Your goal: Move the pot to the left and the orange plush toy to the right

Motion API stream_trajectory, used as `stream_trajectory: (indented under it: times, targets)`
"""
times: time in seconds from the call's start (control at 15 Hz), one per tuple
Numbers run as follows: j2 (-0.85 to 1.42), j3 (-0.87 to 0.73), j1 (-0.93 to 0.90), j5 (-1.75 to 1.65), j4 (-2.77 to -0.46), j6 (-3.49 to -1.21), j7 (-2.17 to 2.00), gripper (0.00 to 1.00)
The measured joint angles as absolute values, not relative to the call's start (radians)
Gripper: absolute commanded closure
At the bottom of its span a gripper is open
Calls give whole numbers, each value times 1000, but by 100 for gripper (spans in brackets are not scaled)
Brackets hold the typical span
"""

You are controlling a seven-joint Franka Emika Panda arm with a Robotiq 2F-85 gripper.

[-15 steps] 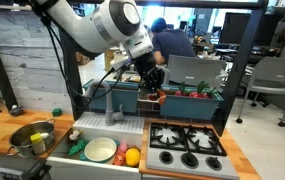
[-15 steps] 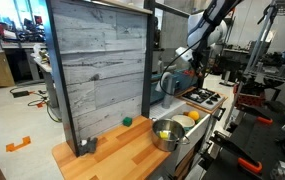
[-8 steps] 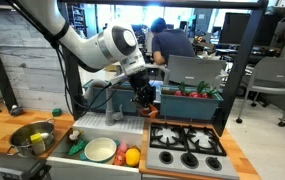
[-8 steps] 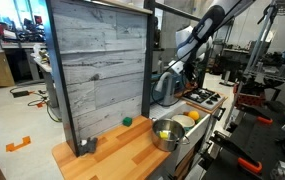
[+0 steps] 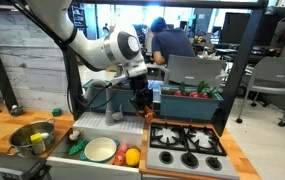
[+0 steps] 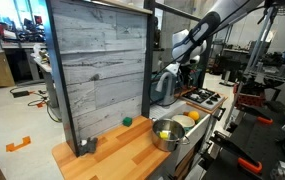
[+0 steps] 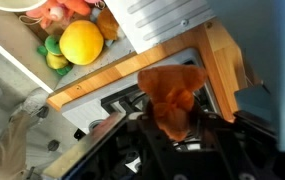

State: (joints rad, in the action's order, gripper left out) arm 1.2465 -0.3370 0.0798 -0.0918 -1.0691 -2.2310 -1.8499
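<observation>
Kitchen counter (image 6: 107,155) of pale wood runs beneath me, with a sink (image 5: 107,132) let into it and a stove (image 7: 110,104) beside that. Closest in, my gripper (image 7: 174,120) is opening on the orange plush toy (image 7: 172,88), letting it go from between dark fingers. It hangs clear of everything, in the air above the stove and the wooden strip at the stove's edge. Just past that strip lies the sink, where a yellow toy fruit (image 7: 81,42) sits among other pieces, near the white bowl (image 5: 100,150). Farthest off is the pot (image 5: 32,137), standing on the wood on the sink's other side, well apart from me. The toy is already on the stove side, so I am releasing it there. The pot waits across the sink.
</observation>
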Motion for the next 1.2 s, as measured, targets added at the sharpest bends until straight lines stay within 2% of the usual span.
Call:
stream_trajectory:
  times: [0.27,1.2]
  targets:
    - [1276,-336,86,-92,-999,-2191,-1842,2]
    - [1320,-331,87,-93,-911,-2178,-1820,0]
